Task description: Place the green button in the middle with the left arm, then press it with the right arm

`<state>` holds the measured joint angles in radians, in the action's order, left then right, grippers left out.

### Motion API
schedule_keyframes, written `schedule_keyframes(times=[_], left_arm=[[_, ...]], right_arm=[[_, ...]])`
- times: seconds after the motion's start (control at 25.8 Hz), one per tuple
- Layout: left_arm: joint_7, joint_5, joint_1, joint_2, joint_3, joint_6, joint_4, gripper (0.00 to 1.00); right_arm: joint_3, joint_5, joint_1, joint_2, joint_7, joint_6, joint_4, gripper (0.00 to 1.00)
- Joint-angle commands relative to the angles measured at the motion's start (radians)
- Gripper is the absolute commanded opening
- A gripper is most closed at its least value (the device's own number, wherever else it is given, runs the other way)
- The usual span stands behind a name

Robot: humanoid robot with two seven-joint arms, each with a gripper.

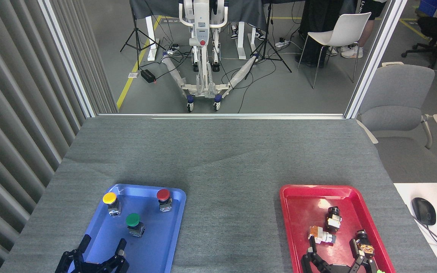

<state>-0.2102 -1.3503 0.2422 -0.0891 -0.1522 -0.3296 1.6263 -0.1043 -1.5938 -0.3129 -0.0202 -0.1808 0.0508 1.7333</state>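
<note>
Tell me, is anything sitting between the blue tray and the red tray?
No. In the head view, only bare grey cloth lies between the blue tray and the red tray.

A blue tray (pixel 173 227) lies on the left of the surface (pixel 218 151) and holds a yellow button (pixel 111 203) and a red button (pixel 164 199). A red tray (pixel 298 212) on the right holds three small parts. Beyond stand a white chair (pixel 340 32), a grey chair (pixel 396 98) and a tripod (pixel 268 41). A computer mouse (pixel 423 211) lies at the right edge.
</note>
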Motion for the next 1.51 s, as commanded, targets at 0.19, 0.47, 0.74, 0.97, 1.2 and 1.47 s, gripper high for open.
schedule_keyframes(times=[0.19, 0.47, 0.74, 0.97, 1.2, 1.47], left_arm=[[-0.018, -0.003, 0.011, -0.001, -0.001, 0.003, -0.006, 1.0], [-0.02, -0.007, 0.006, 0.002, -0.001, 0.006, -0.023, 1.0], [-0.02, -0.007, -0.006, 0.003, 0.0, 0.004, -0.052, 1.0], [-0.021, -0.009, -0.008, 0.005, 0.002, 0.006, -0.062, 1.0], [-0.02, -0.013, -0.011, 0.005, 0.002, 0.004, -0.065, 1.0], [-0.02, -0.02, -0.106, 0.0, 0.028, 0.003, -0.215, 0.99]], right_arm=[[0.0, -0.002, 0.001, 0.0, 0.0, 0.003, 0.0, 1.0], [0.0, -0.002, 0.0, 0.0, 0.0, 0.003, 0.0, 1.0], [0.001, -0.002, 0.0, 0.0, 0.0, 0.004, 0.0, 1.0], [0.002, -0.002, 0.0, 0.0, 0.0, 0.004, 0.0, 1.0], [0.002, -0.002, 0.002, 0.0, 0.0, 0.003, 0.0, 1.0], [0.002, -0.002, 0.0, -0.001, 0.0, 0.004, 0.0, 1.0]])
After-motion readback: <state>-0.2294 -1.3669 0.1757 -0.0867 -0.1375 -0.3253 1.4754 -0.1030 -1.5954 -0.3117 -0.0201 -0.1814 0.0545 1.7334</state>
